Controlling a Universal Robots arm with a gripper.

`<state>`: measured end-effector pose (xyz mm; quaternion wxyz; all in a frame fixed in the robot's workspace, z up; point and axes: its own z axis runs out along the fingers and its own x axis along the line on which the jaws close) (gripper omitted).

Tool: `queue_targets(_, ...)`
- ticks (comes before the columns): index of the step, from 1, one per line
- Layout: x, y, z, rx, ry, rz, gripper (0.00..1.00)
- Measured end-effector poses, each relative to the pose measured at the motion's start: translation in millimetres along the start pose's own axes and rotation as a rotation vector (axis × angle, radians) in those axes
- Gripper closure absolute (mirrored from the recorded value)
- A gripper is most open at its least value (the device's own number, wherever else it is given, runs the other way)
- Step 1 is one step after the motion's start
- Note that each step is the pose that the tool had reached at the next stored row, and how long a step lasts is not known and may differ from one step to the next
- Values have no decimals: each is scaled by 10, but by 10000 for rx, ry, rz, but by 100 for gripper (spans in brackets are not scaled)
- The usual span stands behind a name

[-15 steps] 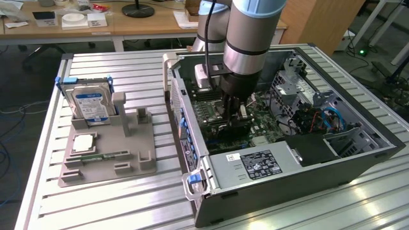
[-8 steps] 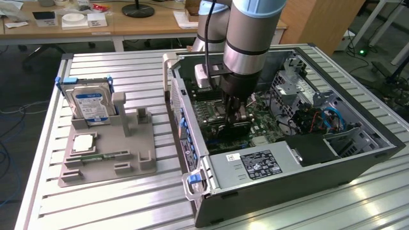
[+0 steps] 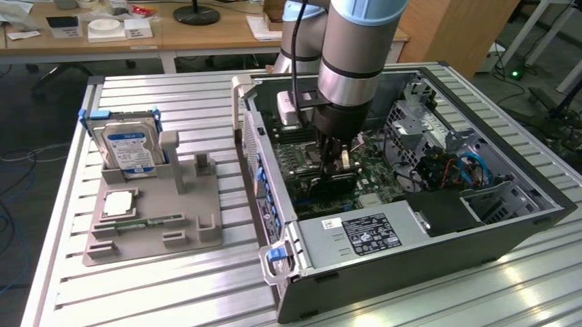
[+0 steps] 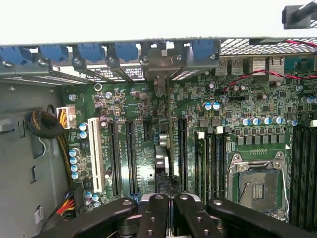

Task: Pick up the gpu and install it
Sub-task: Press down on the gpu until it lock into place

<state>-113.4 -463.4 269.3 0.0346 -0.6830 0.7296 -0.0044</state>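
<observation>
The gpu (image 4: 162,158) stands edge-on on the green motherboard (image 4: 138,99), between the long black expansion slots. Its metal bracket end reaches the case's rear wall. In the exterior view the gpu (image 3: 329,180) is a dark card low inside the open computer case (image 3: 437,238). My gripper (image 3: 339,162) reaches down into the case right above it. In the wrist view the gripper (image 4: 170,198) has its fingers drawn together over the card's upper edge. They do not pinch the card, but I cannot tell whether they rest on it.
A grey fixture (image 3: 155,204) on the slatted table at the exterior view's left holds a silver hard drive (image 3: 127,150) and a green memory stick (image 3: 146,223). The power supply (image 3: 364,231), cables and the CPU socket (image 4: 257,183) crowd the case.
</observation>
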Motion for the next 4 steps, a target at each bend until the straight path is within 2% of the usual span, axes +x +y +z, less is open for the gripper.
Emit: queue_targets(4,0,0,0,0,0,0,89)
